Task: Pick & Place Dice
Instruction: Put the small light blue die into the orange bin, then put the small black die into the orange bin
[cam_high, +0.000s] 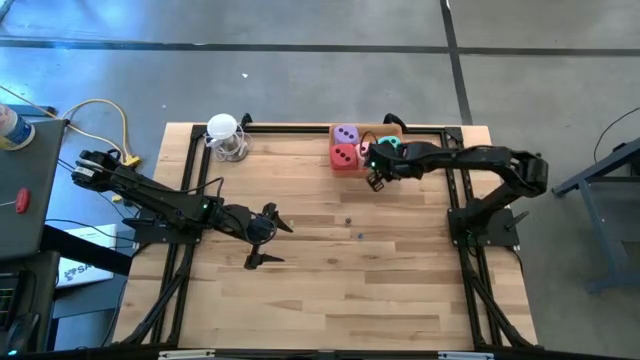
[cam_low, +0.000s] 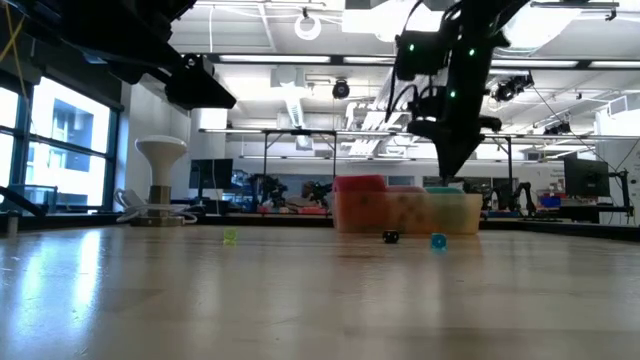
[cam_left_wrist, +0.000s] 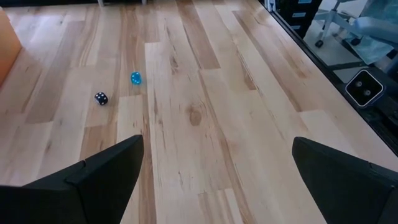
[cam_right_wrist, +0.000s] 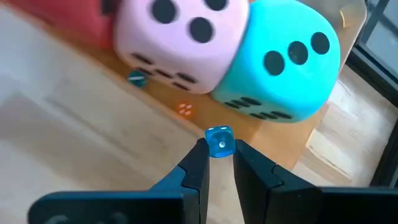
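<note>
Right hand nearly closed, pinching tiny blue die just beside teal die and pink die, likely for release there. Red die, purple die adjacent. Left hand fully open, empty, well apart over tabletop.

Even, bright overhead light fills all four views, coming from ceiling strip lights seen in the upper half of the low view, where they bloom white. The wooden table carries only faint, soft shadows beneath the arms in the high view, while its near surface in the low view is a glossy, defocused blur with pale glare at lower left. In the right wrist view the pink die and teal die look soft at close range.
</note>
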